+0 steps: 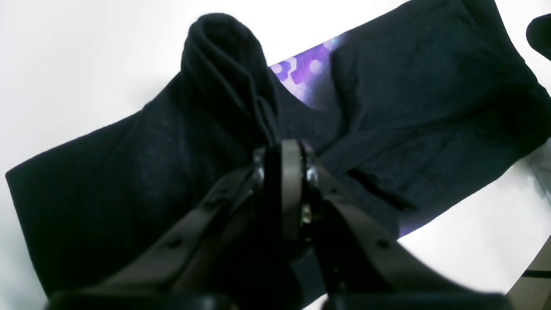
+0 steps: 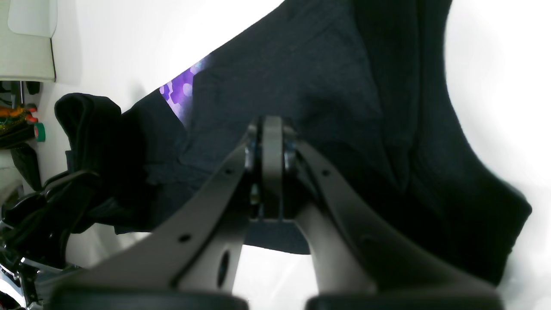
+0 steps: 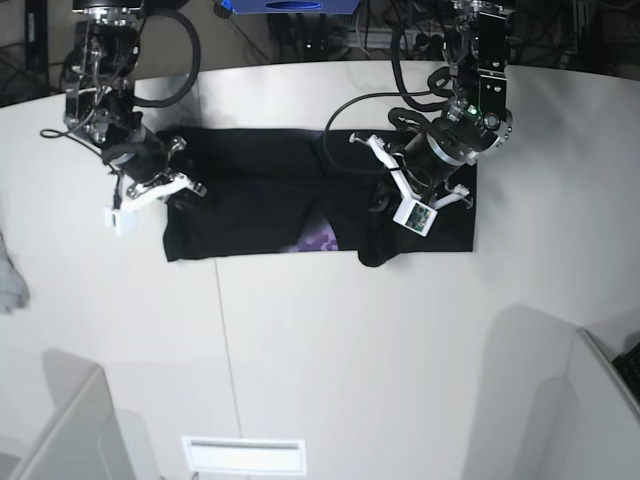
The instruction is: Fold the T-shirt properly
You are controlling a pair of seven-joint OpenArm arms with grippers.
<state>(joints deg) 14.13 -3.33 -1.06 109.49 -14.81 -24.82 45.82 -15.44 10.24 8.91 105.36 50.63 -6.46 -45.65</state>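
Observation:
The black T-shirt (image 3: pixel 260 200) lies spread in a wide band across the white table (image 3: pixel 330 350), with a strip of purple print (image 3: pixel 320 240) showing at its near edge. My left gripper (image 3: pixel 388 198) hovers over a raised fold of the black T-shirt (image 1: pixel 228 69) near the shirt's right part. The purple print (image 1: pixel 301 73) shows to the left of the left gripper (image 1: pixel 282 148). My right gripper (image 3: pixel 185 187) sits at the shirt's left end. The right gripper (image 2: pixel 271 125) has its jaws shut over the black T-shirt (image 2: pixel 323 77); whether it pinches cloth I cannot tell.
A small pale grey cloth (image 3: pixel 8 280) lies at the table's left edge. White panels (image 3: pixel 70 430) stand at the front corners, and a slotted vent (image 3: pixel 243 455) is at the front. Cables and clutter (image 2: pixel 17 120) sit beyond the table.

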